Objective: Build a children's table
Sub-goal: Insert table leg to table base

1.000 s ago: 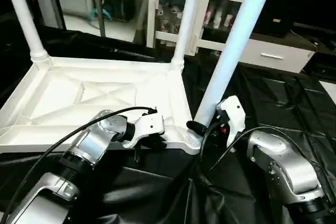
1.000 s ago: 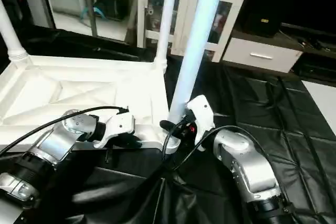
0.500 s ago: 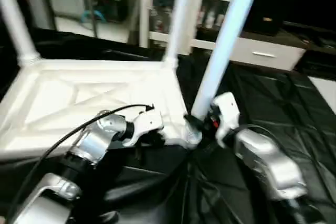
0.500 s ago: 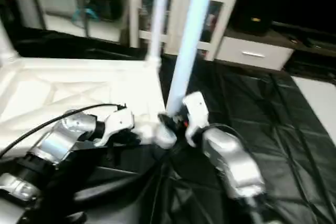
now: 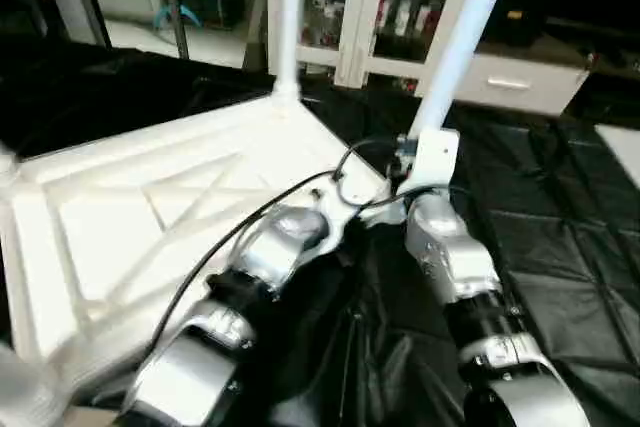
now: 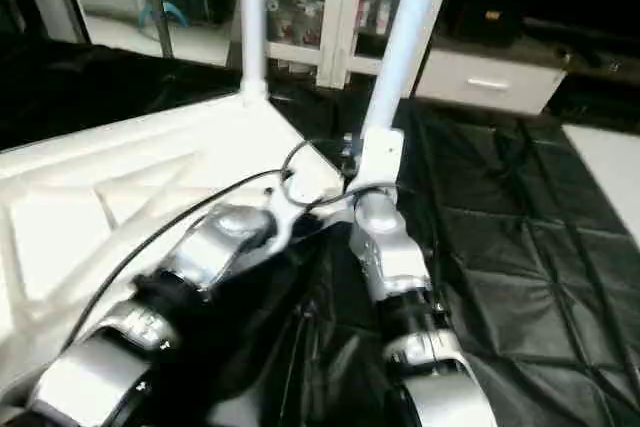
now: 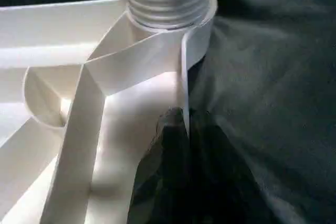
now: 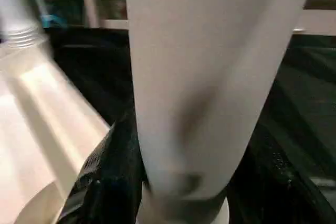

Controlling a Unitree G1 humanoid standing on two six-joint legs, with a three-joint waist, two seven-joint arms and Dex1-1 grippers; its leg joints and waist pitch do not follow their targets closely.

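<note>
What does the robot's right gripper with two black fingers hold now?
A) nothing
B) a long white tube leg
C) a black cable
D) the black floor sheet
B: in the right wrist view the black fingers sit on both sides of the long white tube leg.

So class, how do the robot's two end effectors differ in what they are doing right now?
The left end effector is pinched shut on the thin rim of the tabletop; the right end effector is closed around the near leg. The left grips a flat wall, the right a round tube. Both work at the same corner.
</note>
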